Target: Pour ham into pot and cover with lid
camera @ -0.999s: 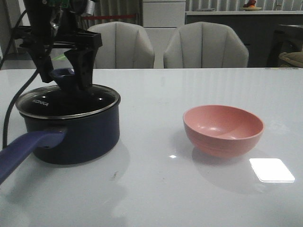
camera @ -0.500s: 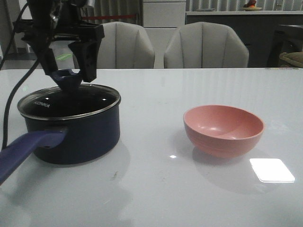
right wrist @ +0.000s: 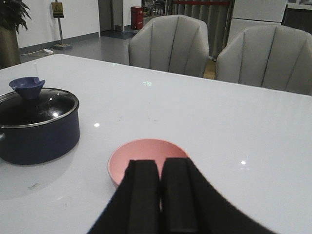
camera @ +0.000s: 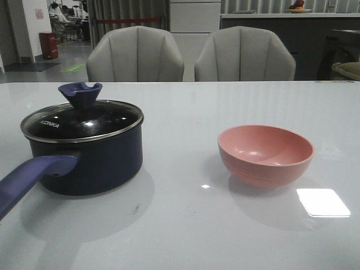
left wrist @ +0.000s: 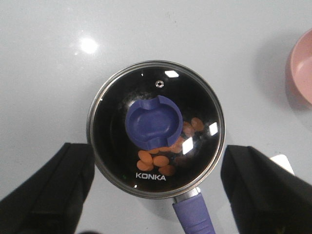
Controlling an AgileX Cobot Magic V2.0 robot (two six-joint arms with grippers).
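Observation:
The dark navy pot (camera: 95,166) stands at the table's left with its purplish-blue handle (camera: 31,175) pointing toward the front. The glass lid (camera: 81,121) with the blue knob (camera: 80,94) lies flat on the pot's rim. Through the glass in the left wrist view, orange-pink ham chunks (left wrist: 157,158) lie inside the pot. My left gripper (left wrist: 156,183) hangs high above the lid, open and empty, and is out of the front view. My right gripper (right wrist: 161,165) is shut and empty, high up in front of the pink bowl (right wrist: 146,150). The pot also shows in the right wrist view (right wrist: 39,139).
The empty pink bowl (camera: 265,154) sits right of centre on the white table (camera: 180,225). Two grey chairs (camera: 135,56) stand behind the far edge. A bright light reflection (camera: 322,202) lies on the tabletop near the bowl.
My left gripper has let go of the lid's knob and risen up out of the front view. The lid stays on the pot.

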